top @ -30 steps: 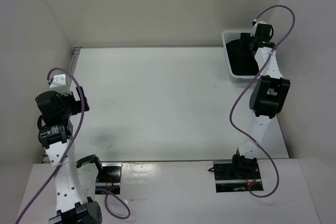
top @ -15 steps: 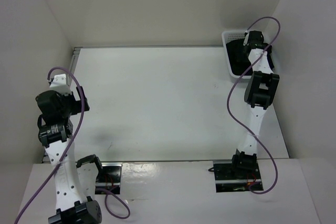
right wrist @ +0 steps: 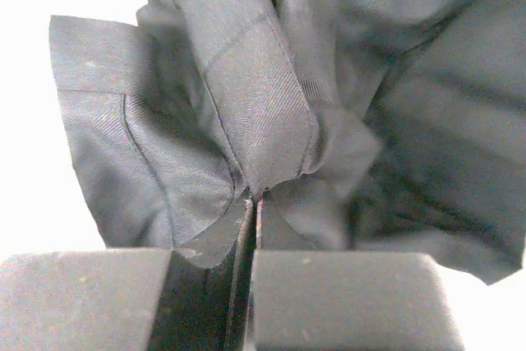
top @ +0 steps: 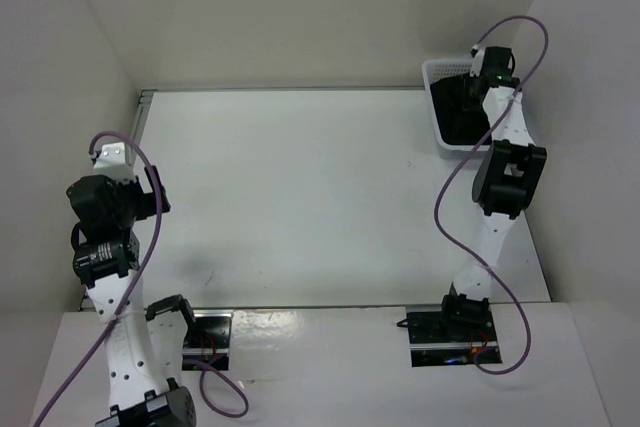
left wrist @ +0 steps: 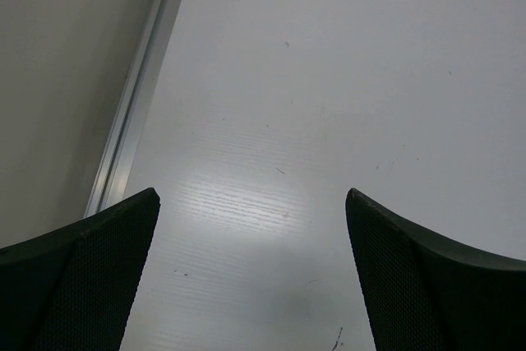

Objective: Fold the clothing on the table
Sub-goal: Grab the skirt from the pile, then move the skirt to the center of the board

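While the right gripper (right wrist: 255, 219) pinched a fold of the black pleated soft-fabric skirt (right wrist: 271, 121) inside the white plastic mesh basket (top: 436, 69), lifting straight above its rim looked wisest; the left gripper (left wrist: 251, 244), far from it, stood spread.

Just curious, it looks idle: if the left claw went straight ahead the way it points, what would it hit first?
Most likely the bare table: the open left gripper faces white tabletop, nothing in between. The metal rim lies off to the side; depth is hard to judge.
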You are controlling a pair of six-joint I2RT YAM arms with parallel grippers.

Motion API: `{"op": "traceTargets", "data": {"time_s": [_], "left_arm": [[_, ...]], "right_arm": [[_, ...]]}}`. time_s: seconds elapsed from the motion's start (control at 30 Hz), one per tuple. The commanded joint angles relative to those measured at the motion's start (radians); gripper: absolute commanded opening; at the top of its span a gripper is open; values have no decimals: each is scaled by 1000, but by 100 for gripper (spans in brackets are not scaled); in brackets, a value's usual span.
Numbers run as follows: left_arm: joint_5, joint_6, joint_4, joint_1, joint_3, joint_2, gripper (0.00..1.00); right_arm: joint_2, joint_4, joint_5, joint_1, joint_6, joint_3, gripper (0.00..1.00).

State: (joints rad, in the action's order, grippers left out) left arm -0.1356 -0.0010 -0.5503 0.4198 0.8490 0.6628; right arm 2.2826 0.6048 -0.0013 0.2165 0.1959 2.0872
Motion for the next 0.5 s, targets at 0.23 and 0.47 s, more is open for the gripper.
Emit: {"op": "traceTargets", "data": {"time_s": [0.23, 0.47], "left_arm": [[-16, 12, 20, -3, 33, -25, 100], [-16, 12, 20, -3, 33, -25, 100]], "right_arm": [[-417, -30, -68, -69, 14, 14, 0], [-593, 53, -250, -227, -7, 68, 0]]}}
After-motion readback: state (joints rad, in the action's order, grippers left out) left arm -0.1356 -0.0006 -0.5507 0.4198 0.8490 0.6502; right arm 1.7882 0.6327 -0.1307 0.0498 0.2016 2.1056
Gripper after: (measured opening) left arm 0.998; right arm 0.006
